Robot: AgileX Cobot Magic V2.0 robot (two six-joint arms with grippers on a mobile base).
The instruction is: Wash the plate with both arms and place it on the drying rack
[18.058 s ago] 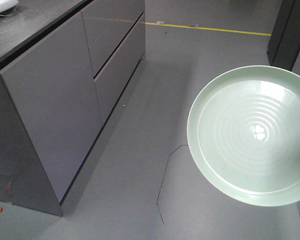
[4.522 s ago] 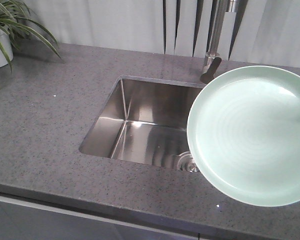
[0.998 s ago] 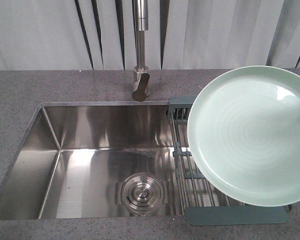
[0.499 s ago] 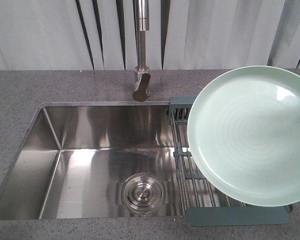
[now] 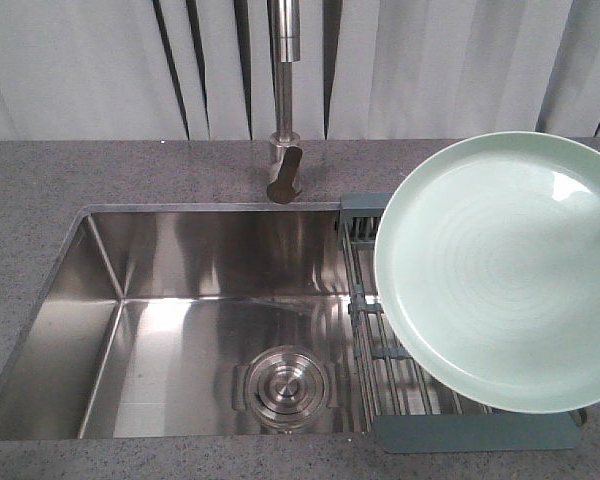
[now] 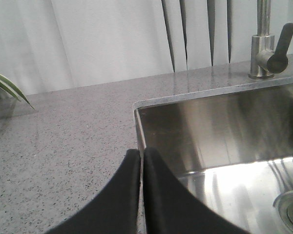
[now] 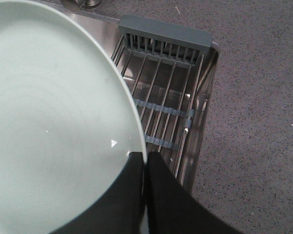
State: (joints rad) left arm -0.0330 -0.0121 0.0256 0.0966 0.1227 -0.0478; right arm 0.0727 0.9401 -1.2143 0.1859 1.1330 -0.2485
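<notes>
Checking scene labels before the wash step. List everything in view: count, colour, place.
plate: 1, pale mint green, held above the sink's right end
drying rack: 1, steel wires with blue-grey ends, across the sink's right end
sink: 1, stainless steel, set in the countertop
drain: 1, round steel, sink floor
faucet: 1, steel with dark lever, behind the sink
countertop: 1, speckled grey, around the sink
curtain: 1, white, behind the counter
plant leaves: tips only, green, far left
left gripper: 1, black, by the sink's left corner, jaws shut, empty
right gripper: 1, black, jaws clamped on the plate's rim
</notes>
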